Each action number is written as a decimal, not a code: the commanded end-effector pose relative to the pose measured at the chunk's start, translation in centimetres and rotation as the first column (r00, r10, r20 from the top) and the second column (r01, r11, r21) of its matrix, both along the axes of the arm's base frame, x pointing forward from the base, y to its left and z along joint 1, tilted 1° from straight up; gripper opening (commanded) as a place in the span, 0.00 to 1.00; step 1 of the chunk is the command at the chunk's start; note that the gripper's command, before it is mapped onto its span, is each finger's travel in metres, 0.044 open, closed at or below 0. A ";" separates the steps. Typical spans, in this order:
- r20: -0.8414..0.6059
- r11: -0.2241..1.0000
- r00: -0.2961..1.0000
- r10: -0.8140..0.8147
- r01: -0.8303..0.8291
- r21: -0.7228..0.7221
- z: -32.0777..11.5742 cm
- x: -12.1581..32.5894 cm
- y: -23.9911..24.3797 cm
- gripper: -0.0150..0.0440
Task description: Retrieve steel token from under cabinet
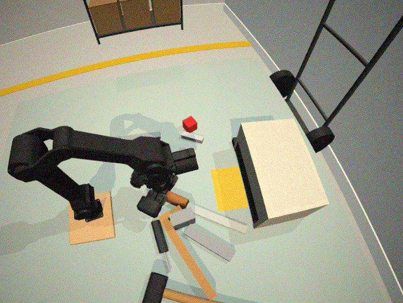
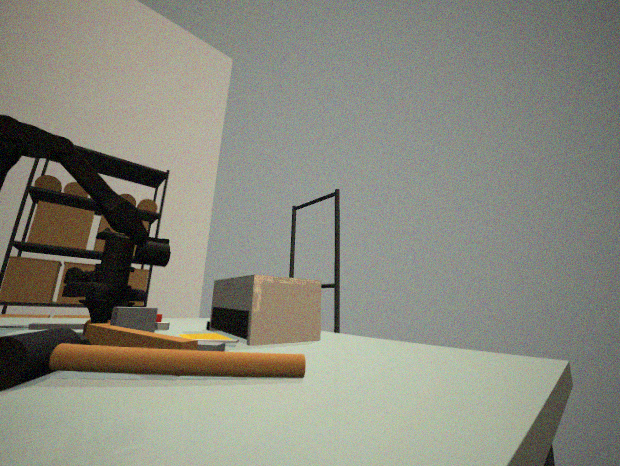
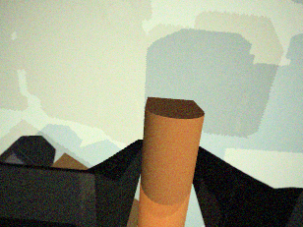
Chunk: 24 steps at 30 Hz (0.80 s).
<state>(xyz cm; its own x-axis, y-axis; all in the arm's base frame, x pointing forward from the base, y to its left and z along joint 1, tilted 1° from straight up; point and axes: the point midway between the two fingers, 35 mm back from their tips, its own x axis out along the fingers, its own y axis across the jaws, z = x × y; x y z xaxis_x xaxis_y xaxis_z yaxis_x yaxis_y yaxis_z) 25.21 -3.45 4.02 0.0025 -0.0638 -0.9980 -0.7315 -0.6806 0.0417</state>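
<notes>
My gripper [image 3: 165, 147] is shut on the orange handle [image 1: 177, 199] [image 3: 172, 146] of a tool, low over the table. A long thin pale strip [image 1: 221, 218] runs from the handle toward the cabinet's near front corner, its far end just short of it. The cabinet [image 1: 283, 169] [image 2: 285, 310] stands at the right, with a dark opening [image 1: 246, 182] [image 2: 229, 322] along its lower front. The yellow marked area [image 1: 227, 190] [image 2: 205, 337] lies before it, with the strip beside its near edge. The steel token is not visible in any view.
A grey block [image 1: 182, 217], wooden stick [image 1: 188, 259], flat grey bar [image 1: 210, 242] and screwdriver [image 1: 159, 236] crowd near the handle. A hammer [image 1: 155, 288] [image 2: 175, 359] lies nearer. A red cube [image 1: 190, 124] and small pale bar [image 1: 192, 136] lie farther back.
</notes>
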 end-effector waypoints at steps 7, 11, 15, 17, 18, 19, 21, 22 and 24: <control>0.010 0.995 0.995 -0.098 0.098 -0.013 0.1 0.0 -0.4 0.25; 0.013 0.991 0.991 -0.130 0.130 -0.013 0.1 0.0 -0.4 0.25; 0.015 0.987 0.987 -0.162 0.162 -0.012 0.1 0.0 -0.4 0.25; 0.017 0.984 0.984 -0.178 0.178 -0.011 0.1 0.0 -0.4 0.25; 0.017 0.982 0.982 -0.186 0.186 -0.011 0.1 0.0 -0.4 0.25; 0.018 0.981 0.981 -0.194 0.194 -0.011 0.1 0.0 -0.4 0.25; 0.019 0.978 0.978 -0.210 0.210 -0.010 0.1 0.0 -0.4 0.25; 0.020 0.976 0.976 -0.218 0.218 -0.010 0.1 0.0 -0.4 0.25; 0.021 0.972 0.972 -0.233 0.234 -0.009 0.1 0.0 -0.4 0.25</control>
